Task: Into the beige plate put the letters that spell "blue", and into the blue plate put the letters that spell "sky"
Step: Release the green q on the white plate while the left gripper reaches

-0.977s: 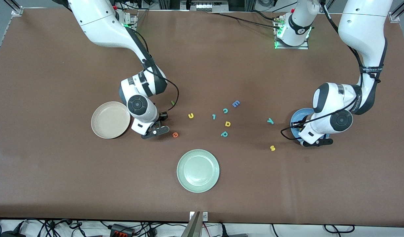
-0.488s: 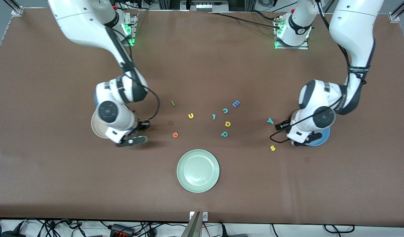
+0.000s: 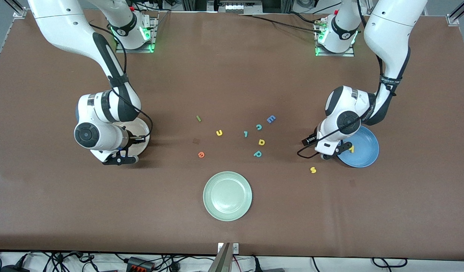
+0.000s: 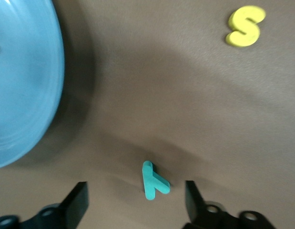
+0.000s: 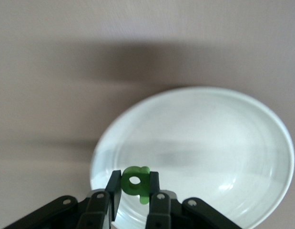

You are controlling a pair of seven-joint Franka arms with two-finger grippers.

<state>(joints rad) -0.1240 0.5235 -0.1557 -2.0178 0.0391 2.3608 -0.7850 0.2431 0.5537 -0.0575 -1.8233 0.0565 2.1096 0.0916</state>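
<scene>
**Green b held over the beige plate; left fingers spread above the teal y**

The right gripper (image 5: pixel 134 195) hangs over the beige plate (image 3: pixel 141 130), its fingers (image 5: pixel 113 191) pinched on the dark green b (image 5: pixel 136 183), which is clear of the plate's floor. The plate lies toward the right arm's end of the tabletop (image 3: pixel 232 226).

The left gripper (image 4: pixel 135 202) is just beside the blue plate (image 3: pixel 368 151), on that plate's side toward the middle of the tabletop. Its fingers (image 4: pixel 76 202) stand apart with the teal y (image 4: pixel 153 181) lying flat on the tabletop between them, not touched by either. A yellow k (image 3: pixel 351 149) lies in the blue plate. The yellow s (image 3: pixel 313 170) rests on the tabletop, nearer to the front camera than the left gripper.

The dark green l (image 3: pixel 198 118), yellow u (image 3: pixel 219 132) and orange e (image 3: pixel 201 154) lie between the two plates, all apart from one another. Near them sit the blue m, a teal hooked letter (image 3: pixel 246 133), a teal c-shaped letter (image 3: pixel 259 127), a yellow rounded letter (image 3: pixel 261 142) and a teal p (image 3: pixel 257 153). The pale green plate (image 3: pixel 213 206) is nearest the front camera.
</scene>
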